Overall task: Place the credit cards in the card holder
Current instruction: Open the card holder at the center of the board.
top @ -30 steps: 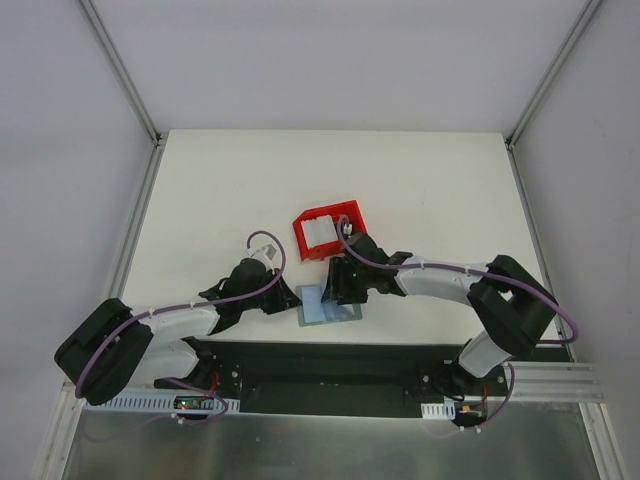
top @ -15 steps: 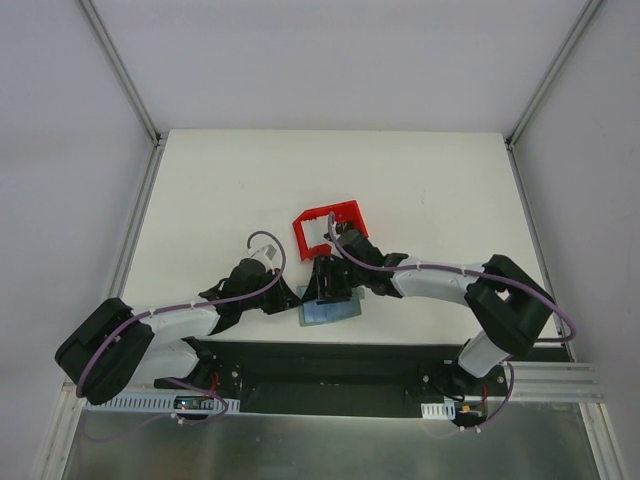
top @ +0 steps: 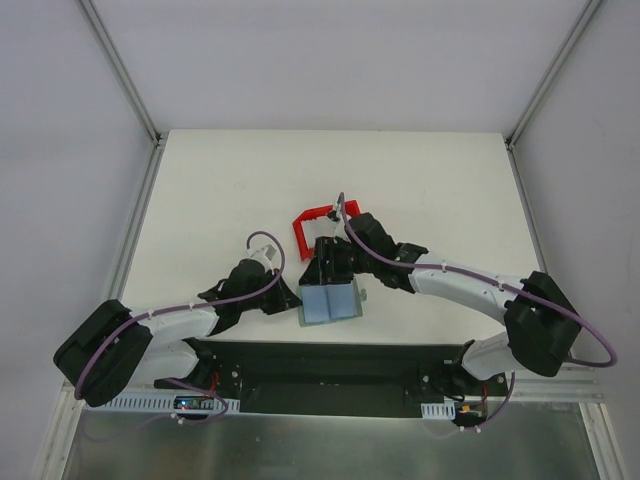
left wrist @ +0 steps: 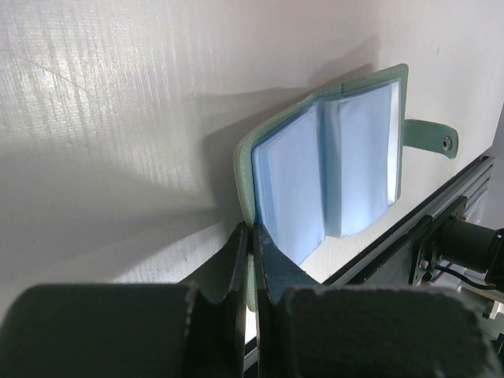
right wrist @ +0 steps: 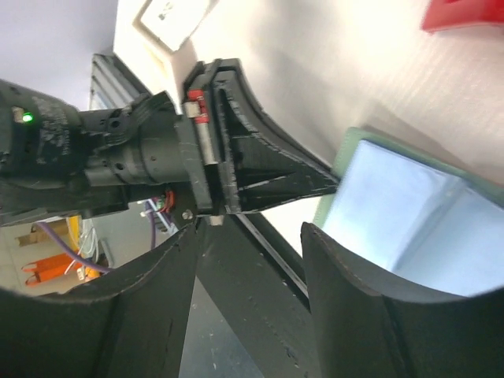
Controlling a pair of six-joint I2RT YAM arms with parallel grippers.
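The flat grey-green folding card holder [top: 330, 303] lies open on the white table [top: 230, 190] near its front edge, its blue-grey pockets facing up and its snap tab [left wrist: 429, 135] sticking out on the right side. The left gripper [left wrist: 250, 236] has its jaws clamped together on the holder's left cover edge, pinning it open. The right gripper [right wrist: 252, 232] hangs well above the holder's back edge with its jaws apart and nothing between them. I see no credit cards from here: the pockets look empty, and the right arm hides most of the red plastic bin [top: 312, 222] just behind the holder. To my eye this is the holding-open step, with no card loaded yet. The next move probably calls for the right arm to pick up one card and slide it edge-first into a pocket while the left grip stays firm. No brand or writing is readable. A pale label [right wrist: 169, 12] in the right wrist view has dark marks too small to read.
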